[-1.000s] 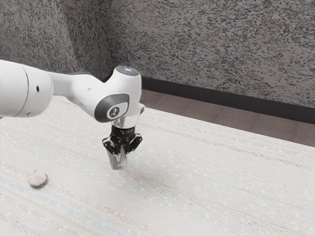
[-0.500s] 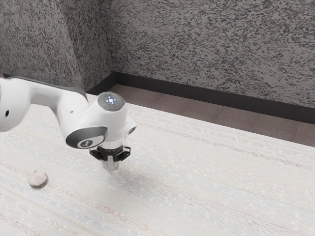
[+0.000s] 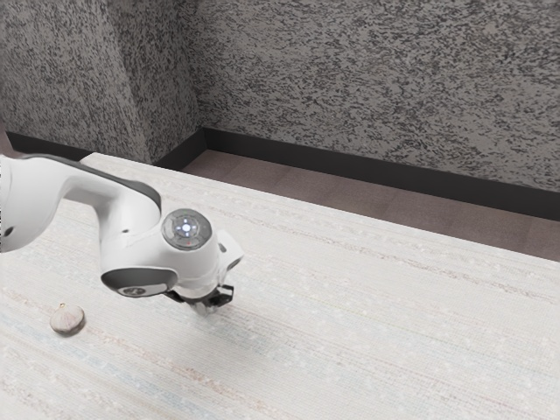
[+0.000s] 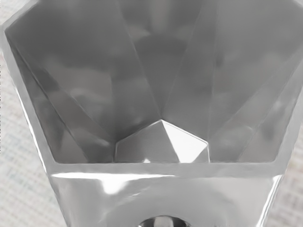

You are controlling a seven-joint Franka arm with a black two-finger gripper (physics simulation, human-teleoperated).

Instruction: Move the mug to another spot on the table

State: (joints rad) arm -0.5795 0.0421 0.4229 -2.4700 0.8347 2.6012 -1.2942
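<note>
Scene: A Franka arm [image 3: 131, 236] bends low over a pale table [image 3: 394, 332], its end close above the surface.
Mug: A faceted grey mug [image 4: 161, 94] is directly under the wrist camera, its mouth turned up toward the lens. It is to the exterior view's right of a small beige lump [image 3: 67, 318] on the table, and apart from it.
Gripper: The gripper [image 3: 207, 304] is tucked beneath the arm's end, so it cannot be told whether it is clamped on the mug or spread.
Contact: It cannot be told either whether the mug's base touches the table.
Progress: By judgement, the mug is low enough for a pick-up or a set-down. Nothing shows it standing free at a new spot.
Left: Likely a release away from the lump, then the arm lifting clear.
</note>
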